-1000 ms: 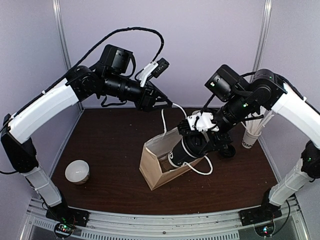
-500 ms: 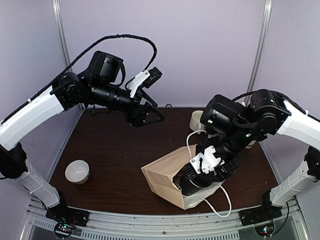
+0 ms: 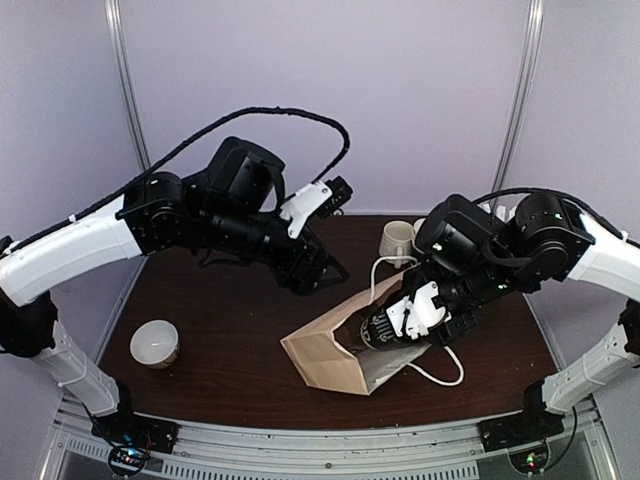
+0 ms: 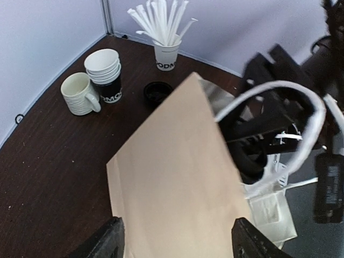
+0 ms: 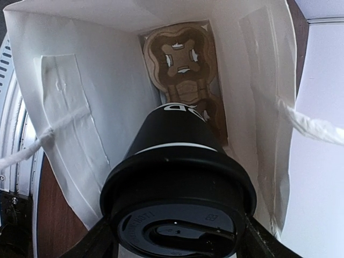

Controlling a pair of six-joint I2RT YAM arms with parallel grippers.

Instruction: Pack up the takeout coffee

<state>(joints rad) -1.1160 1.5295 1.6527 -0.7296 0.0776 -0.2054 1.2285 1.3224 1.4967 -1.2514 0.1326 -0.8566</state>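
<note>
The takeout coffee (image 5: 180, 177), a cup with a black band and black lid, is held in my right gripper (image 5: 177, 244), which is shut on it at the lid end. The cup points into the open mouth of a brown paper bag (image 3: 325, 352) with a white lining (image 5: 107, 107). The bag lies tilted on its side, and the cup (image 3: 380, 330) is partly inside it. My left gripper (image 3: 318, 272) is open and empty, just above the bag's upper side. In the left wrist view its fingers (image 4: 107, 243) straddle the brown bag (image 4: 177, 177).
A white handled mug (image 3: 397, 240), a stack of paper cups (image 4: 105, 72), a cup of white sticks (image 4: 166, 54) and a loose black lid (image 4: 157, 91) stand at the back right. A single paper cup (image 3: 155, 343) sits at the front left. White cord handles (image 3: 440, 375) hang from the bag.
My right gripper has moved forward and down with the cup, which stays in the bag's mouth. My left gripper has come down and forward to just over the bag.
</note>
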